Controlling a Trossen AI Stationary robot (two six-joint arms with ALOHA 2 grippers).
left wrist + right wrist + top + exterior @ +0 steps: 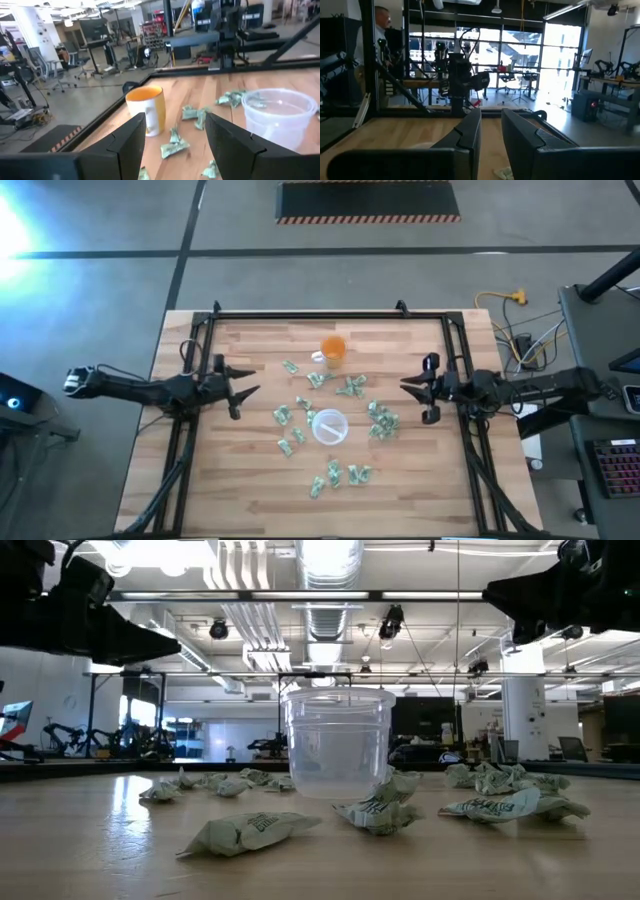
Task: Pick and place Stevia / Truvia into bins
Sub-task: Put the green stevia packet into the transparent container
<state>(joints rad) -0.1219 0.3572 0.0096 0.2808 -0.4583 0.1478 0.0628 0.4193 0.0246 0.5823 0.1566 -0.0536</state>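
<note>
Many small pale green and white sachets [350,387] lie flat and crumpled on the wooden table, scattered around a small round clear cup [329,425] that stands upright at mid-table. The low view shows the cup [338,745] with sachets [250,830] in front and beside it. My left gripper [256,380] hovers open at the table's left side, above the wood, pointing toward the sachets; its wrist view shows the cup [280,117] and sachets [175,147] past the spread fingers [176,116]. My right gripper [405,388] hovers at the right side, fingers [491,112] a narrow gap apart, holding nothing.
An orange cup with a white handle [333,350] stands beyond the sachets, toward the far edge. Black frame rails [300,317] run round the table top. A person [382,20] stands in the room beyond the table. Bare wood lies along the near edge.
</note>
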